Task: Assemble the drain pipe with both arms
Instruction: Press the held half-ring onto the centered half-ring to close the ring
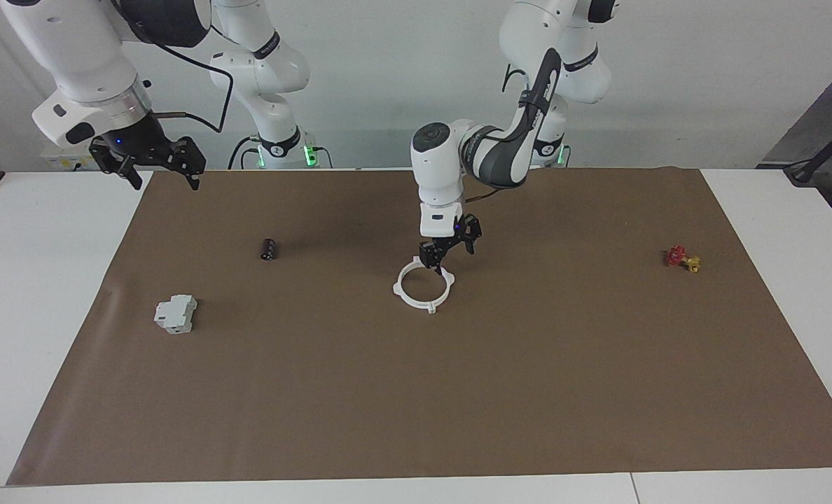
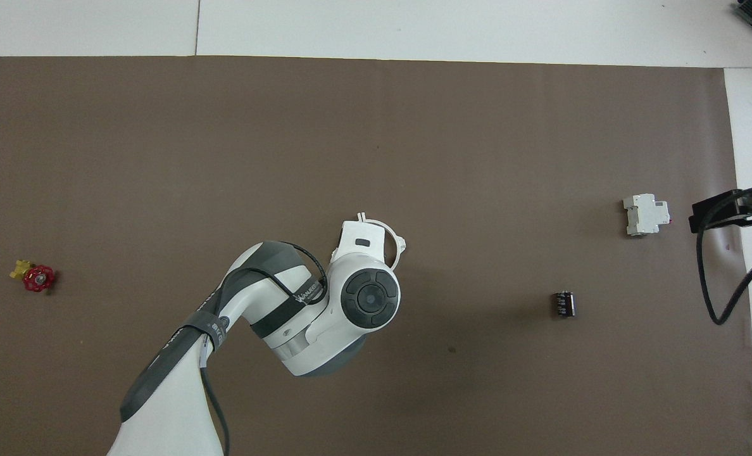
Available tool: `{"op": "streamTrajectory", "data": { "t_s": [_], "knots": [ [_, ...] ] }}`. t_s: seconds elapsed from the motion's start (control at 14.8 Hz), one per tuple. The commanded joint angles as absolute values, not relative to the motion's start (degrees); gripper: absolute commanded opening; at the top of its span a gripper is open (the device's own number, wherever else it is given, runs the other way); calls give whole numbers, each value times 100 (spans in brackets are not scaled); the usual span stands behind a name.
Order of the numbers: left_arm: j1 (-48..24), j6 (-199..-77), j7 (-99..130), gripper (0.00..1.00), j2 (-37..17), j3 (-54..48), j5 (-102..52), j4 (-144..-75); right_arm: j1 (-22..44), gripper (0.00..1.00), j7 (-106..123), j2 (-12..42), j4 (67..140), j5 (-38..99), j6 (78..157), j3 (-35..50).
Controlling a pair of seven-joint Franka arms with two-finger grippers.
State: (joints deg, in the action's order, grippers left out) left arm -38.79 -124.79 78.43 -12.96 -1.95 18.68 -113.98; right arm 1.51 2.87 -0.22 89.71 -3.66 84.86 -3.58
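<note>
The drain pipe point(image 1: 409, 301) is a flat white ring with tabs, lying on the brown mat point(image 1: 528, 392) at mid-table. My left gripper point(image 1: 448, 253) hangs open just above the ring's edge nearest the robots, holding nothing. In the overhead view the left arm's wrist covers most of the drain pipe point(image 2: 401, 242), and only one arc and a tab show. My right gripper point(image 1: 153, 166) waits open and raised over the mat's corner at the right arm's end; its black fingers point(image 2: 714, 209) show at the overhead view's edge.
A grey-white boxy block point(image 1: 176, 313) point(image 2: 645, 215) and a small black cylinder point(image 1: 268, 248) point(image 2: 564, 303) lie toward the right arm's end. A red and yellow valve piece point(image 1: 682, 258) point(image 2: 34, 277) lies toward the left arm's end.
</note>
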Motion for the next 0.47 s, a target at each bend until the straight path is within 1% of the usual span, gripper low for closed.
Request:
{"op": "streamTrajectory", "data": {
  "t_s": [0.0, 0.4],
  "knots": [
    [-3377, -12059, 7122, 100, -889, -202, 1969, -11487, 97, 100, 439, -35, 8974, -343, 8490, -343],
    [-1708, -12102, 4356, 100, -572, -220, 1890, -11487, 97, 100, 439, -35, 8974, -343, 8490, -343]
  ]
}}
